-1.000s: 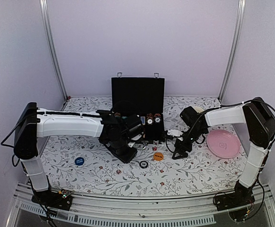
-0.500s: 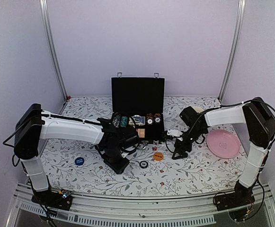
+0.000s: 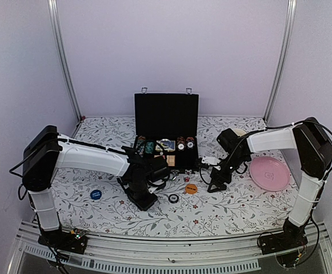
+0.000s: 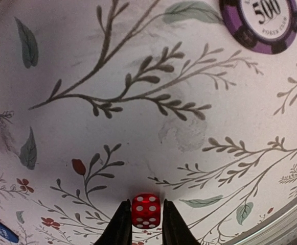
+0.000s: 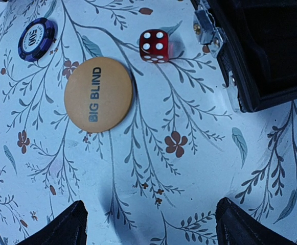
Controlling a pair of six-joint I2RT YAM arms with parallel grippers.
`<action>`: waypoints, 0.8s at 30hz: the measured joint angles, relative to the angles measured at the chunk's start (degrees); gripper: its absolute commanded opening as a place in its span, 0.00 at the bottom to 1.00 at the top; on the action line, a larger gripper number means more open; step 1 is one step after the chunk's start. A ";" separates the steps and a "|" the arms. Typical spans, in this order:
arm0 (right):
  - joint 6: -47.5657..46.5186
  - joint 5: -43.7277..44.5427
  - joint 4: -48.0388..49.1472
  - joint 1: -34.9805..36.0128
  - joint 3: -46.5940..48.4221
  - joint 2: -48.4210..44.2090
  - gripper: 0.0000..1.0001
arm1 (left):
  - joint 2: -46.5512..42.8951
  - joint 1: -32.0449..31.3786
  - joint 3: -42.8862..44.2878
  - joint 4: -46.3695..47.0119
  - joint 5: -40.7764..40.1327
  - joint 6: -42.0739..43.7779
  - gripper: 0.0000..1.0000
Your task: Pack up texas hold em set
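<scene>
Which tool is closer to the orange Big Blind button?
Right. The right tool hangs open beside the button; the left tool, gripping a red die, sits farther, past the purple chip.

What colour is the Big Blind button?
The Big Blind button is orange with dark lettering, clearest in the right wrist view.

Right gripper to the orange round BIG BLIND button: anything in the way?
Nothing visible. The open right gripper hangs over bare floral cloth, with the orange round BIG BLIND button ahead of it. The loose red die and purple striped 500 chip lie beyond the button, off to its sides.
</scene>
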 measured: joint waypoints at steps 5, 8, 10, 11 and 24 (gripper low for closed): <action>0.00 0.00 -0.02 0.04 0.00 0.00 0.87 | 0.04 0.24 0.00 -0.02 0.37 0.46 0.11; 0.00 0.00 -0.02 0.04 0.00 0.00 0.87 | 0.04 0.31 0.09 -0.11 0.52 0.76 0.09; 0.00 0.00 -0.02 0.04 0.00 0.00 0.87 | 0.07 0.33 0.28 -0.44 0.50 0.76 0.09; 0.00 0.00 -0.04 0.07 0.02 0.00 0.87 | 0.17 0.33 0.76 -1.11 0.48 0.76 0.09; 0.00 0.00 -0.28 0.44 0.15 0.00 0.88 | 0.72 8.28 26.60 -3.13 -5.33 0.35 0.12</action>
